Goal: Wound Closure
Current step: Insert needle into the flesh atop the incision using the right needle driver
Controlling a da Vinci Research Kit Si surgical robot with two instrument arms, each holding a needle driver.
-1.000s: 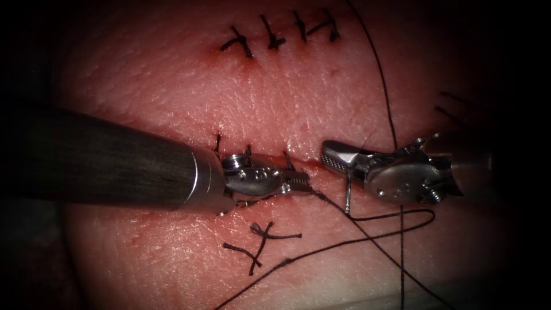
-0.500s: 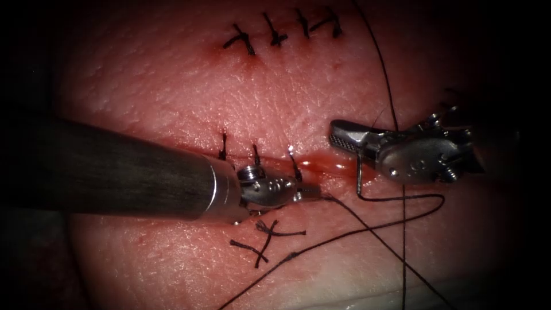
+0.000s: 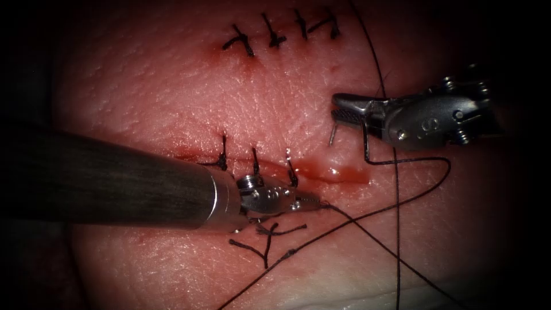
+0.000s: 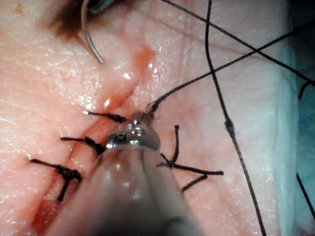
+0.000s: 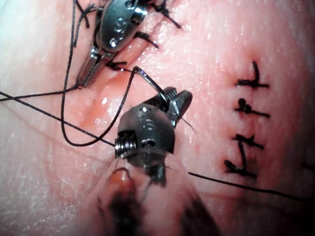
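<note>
Holding the needle (image 3: 349, 135) mid-curve clear of the tissue (image 3: 172, 86), the right hand (image 3: 338, 109) lifts away from the cut (image 3: 333, 172), drawing thread (image 3: 402, 201) while the left hand (image 3: 313, 202) clamps thread beside it.

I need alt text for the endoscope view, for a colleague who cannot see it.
The right arm's metal needle driver holds the curved steel needle mid-curve, clear of the pink pork-belly tissue, above the cut. The left arm's needle driver grips the black thread below the cut, beside three dark stitches.
</note>
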